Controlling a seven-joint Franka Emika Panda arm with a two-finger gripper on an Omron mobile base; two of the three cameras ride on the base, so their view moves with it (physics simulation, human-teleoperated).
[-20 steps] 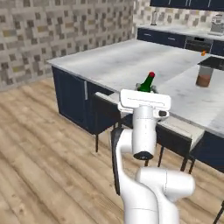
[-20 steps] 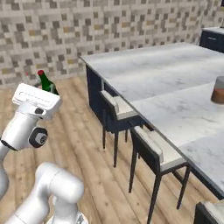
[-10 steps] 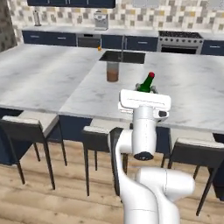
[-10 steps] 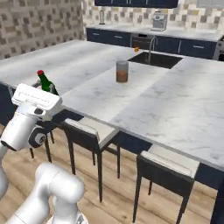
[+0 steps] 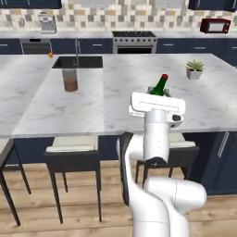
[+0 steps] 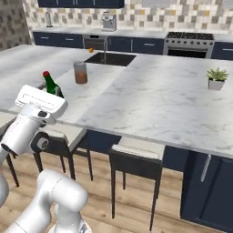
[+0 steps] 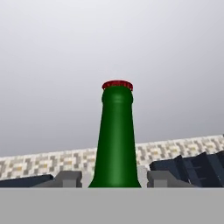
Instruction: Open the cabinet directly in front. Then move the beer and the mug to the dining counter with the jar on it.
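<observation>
Currently gripper [image 7: 114, 181] clamped on beer [image 7: 115, 144], high on body, neck up at 12 o'clock. Glass: rigid, slick, breakable, top-heavy. Set down gently on dining counter [image 5: 115, 88], jar [image 5: 71, 80] at 10 o'clock.

A small potted plant [image 5: 194, 69] stands well to the right, apart from everything else. Against the back wall sit a steel range [image 5: 134, 41], a red microwave [image 5: 215, 25] and a coffee machine [image 6: 107, 21] — all under mosaic tile. Dark stools [image 5: 74, 155] with pale seats line the near edge, over wooden flooring [image 5: 60, 217].
</observation>
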